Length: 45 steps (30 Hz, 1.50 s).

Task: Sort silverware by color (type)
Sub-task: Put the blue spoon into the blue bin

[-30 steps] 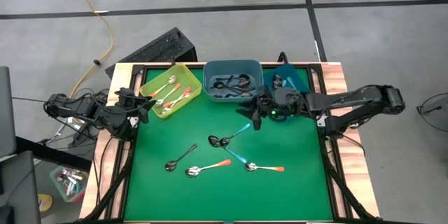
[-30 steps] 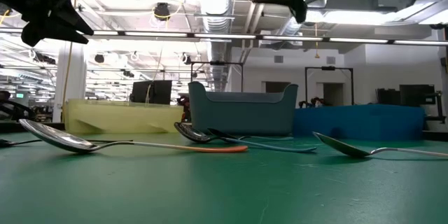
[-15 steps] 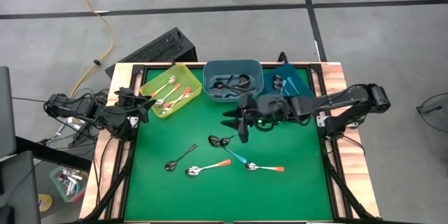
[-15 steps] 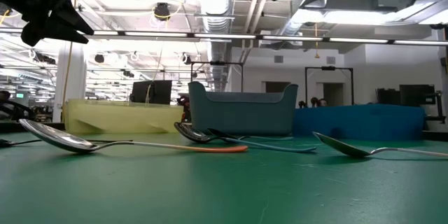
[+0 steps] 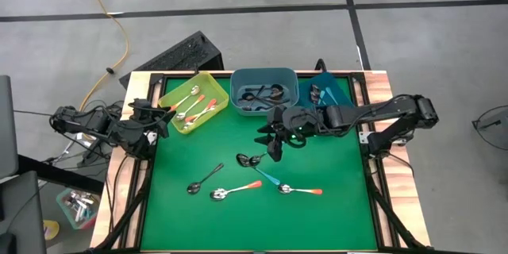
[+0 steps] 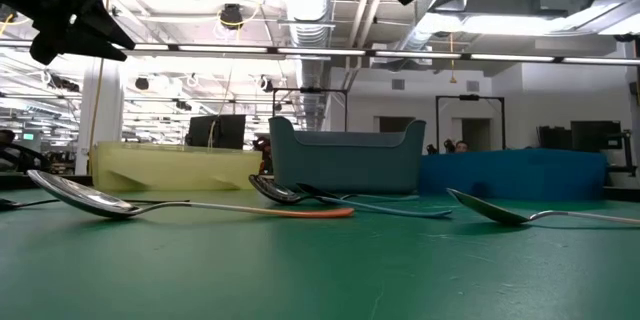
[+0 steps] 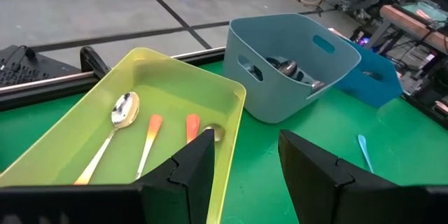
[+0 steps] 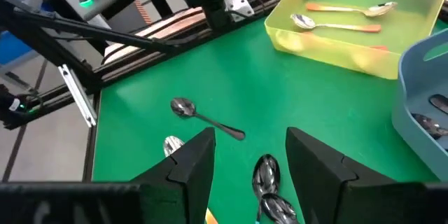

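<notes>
After swinging away from the blue bin [image 5: 343,84] within the last second, hovers now over the middle of the green tabletop [image 5: 333,214] with the right claw [image 5: 268,141] partly open and empty, just beside and above the overlapping pair of spoons [image 5: 249,159], one of them trailing a teal handle. Reads as a drop-off finished and the next pick lining up. Among the loose silverware, nothing shifted in that second. Still waiting on the tabletop: that pair, a dark-handled spoon [image 5: 205,179], an orange-handled spoon [image 5: 230,193] and a second orange-handled spoon [image 5: 300,190]. Already filed: orange-handled pieces in the yellow bin [image 5: 171,89], dark ones in the grey-blue bin [image 5: 238,79]. Over at the tabletop's left edge, beside the yellow bin, the left claw [image 5: 165,117] parked exactly as before, released and holding nothing. Probably well past halfway, with a handful left. Worth some care on the coming descent: two bowls touching, so likely to drag the neighbour along.
</notes>
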Available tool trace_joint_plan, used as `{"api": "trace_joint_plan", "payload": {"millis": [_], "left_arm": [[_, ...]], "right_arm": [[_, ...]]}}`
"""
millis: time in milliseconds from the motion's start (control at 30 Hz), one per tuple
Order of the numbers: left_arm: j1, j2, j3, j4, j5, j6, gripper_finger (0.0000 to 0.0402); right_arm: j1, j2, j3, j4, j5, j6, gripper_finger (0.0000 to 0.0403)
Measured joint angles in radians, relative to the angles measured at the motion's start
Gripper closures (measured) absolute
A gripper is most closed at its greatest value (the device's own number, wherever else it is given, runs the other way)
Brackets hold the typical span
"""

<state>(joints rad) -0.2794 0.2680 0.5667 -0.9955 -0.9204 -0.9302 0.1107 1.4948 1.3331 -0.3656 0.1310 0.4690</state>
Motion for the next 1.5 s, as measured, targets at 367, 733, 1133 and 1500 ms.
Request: {"api": "trace_joint_plan", "payload": {"millis": [367, 733, 1133, 1500], "left_arm": [[0.000, 0.000, 0.000, 0.000, 0.008, -0.002, 0.0258], [0.000, 0.000, 0.000, -0.001, 0.304, -0.036, 0.0258], [0.000, 0.000, 0.000, -0.001, 0.427, 0.002, 0.0258], [0.000, 0.000, 0.000, -0.001, 0.426, 0.002, 0.0258]], "right_arm": [[-0.024, 0.000, 0.000, -0.093, -0.001, -0.010, 0.0216], [-0.061, 0.000, -0.001, -0.060, 0.000, -0.111, 0.0216], [-0.061, -0.001, -0.001, -0.011, 0.001, -0.113, 0.0216], [-0.054, -0.001, -0.001, 0.007, -0.001, -0.051, 0.0216]]}}
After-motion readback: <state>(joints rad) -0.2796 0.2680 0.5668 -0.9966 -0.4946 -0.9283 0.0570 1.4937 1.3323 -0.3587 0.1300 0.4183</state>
